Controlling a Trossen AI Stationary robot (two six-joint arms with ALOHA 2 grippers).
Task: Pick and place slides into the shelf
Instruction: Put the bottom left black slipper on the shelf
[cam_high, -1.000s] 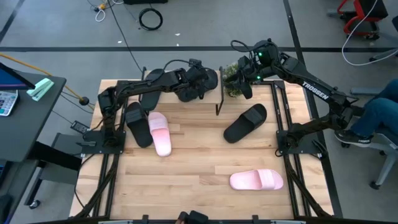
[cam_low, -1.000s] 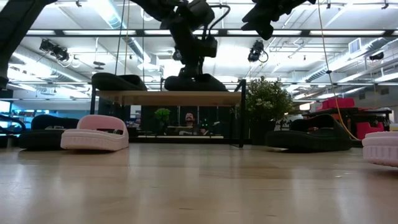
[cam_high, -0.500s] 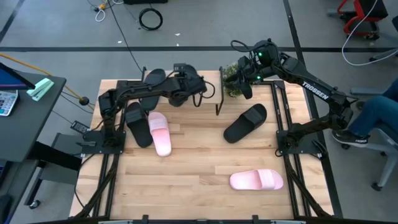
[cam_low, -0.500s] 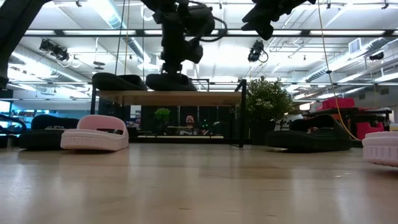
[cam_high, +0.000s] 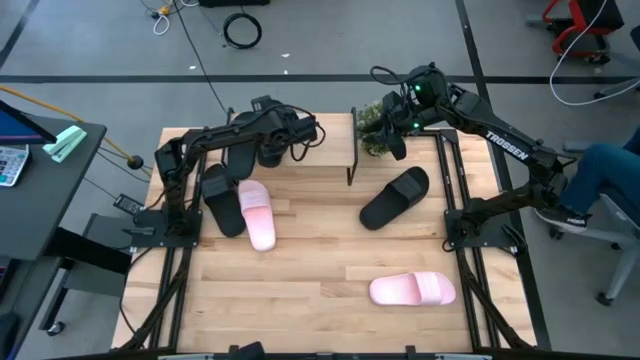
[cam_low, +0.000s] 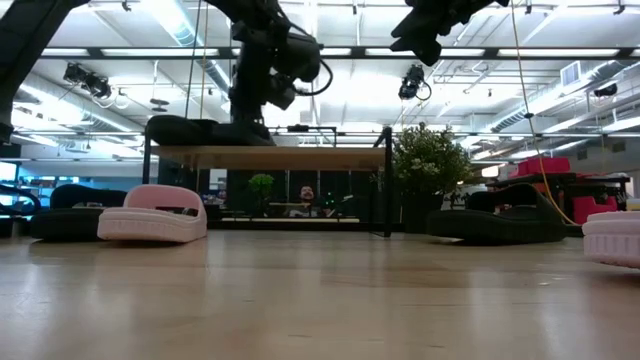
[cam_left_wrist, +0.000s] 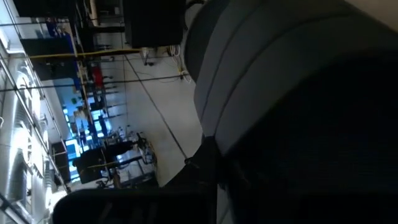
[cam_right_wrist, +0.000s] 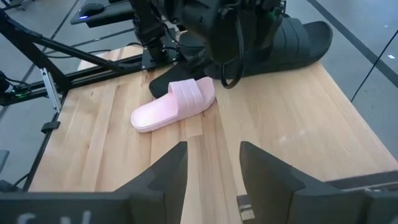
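The shelf (cam_low: 300, 157) stands at the table's far edge, its light top board (cam_high: 330, 140) on a thin black frame. My left gripper (cam_high: 272, 145) is over the shelf's left half, shut on a black slide (cam_low: 245, 133). Another black slide (cam_low: 185, 130) lies sole-down at the board's left end. Flat on the table lie a black slide (cam_high: 222, 200), a pink slide (cam_high: 257, 213), a second black slide (cam_high: 395, 197) and a second pink slide (cam_high: 412, 289). My right gripper (cam_right_wrist: 214, 177) hangs open, high above the shelf's right end. My left gripper comes down on the black slide from above (cam_low: 255, 105). Its own body and the slide hide the place of contact, so which part it has cannot be told. The slide sits level with its sole at the shelf's top board (cam_low: 240, 146), close beside the other shelved slide.
A small green potted plant (cam_high: 375, 130) stands by the shelf's right end, under my right arm. The shelf's black upright (cam_high: 352, 150) rises at that end. Bare wood lies in the table's middle and near part (cam_high: 320, 250). A seated person (cam_high: 600, 185) is off the table's right side.
My left gripper has moved toward the table's left along the shelf top, taking the black slide with it. The slide has gone from the board's middle to its left half, next to the slide lying there, staying level and low over the board. My right arm has kept still.
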